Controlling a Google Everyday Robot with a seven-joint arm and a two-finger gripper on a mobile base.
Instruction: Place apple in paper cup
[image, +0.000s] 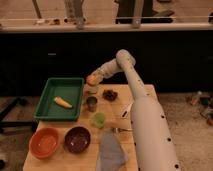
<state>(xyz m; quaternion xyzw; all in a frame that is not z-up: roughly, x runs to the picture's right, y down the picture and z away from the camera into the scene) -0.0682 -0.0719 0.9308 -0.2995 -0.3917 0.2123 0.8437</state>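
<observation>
The apple (90, 80), orange-red, is at the tip of my gripper (94, 78), which is shut on it at the back middle of the wooden table (60, 160). The arm reaches in from the lower right. The pale paper cup (92, 89) stands upright directly under the apple, its rim just below the fruit. I cannot tell whether the apple touches the rim.
A dark metal cup (91, 103) and a small green cup (99, 119) stand in front of the paper cup. A green tray (70, 85) with a banana (62, 102) lies to the left. An orange bowl (45, 142), a purple bowl (77, 139), a grey cloth (111, 152) and a dark object (110, 94) are nearby.
</observation>
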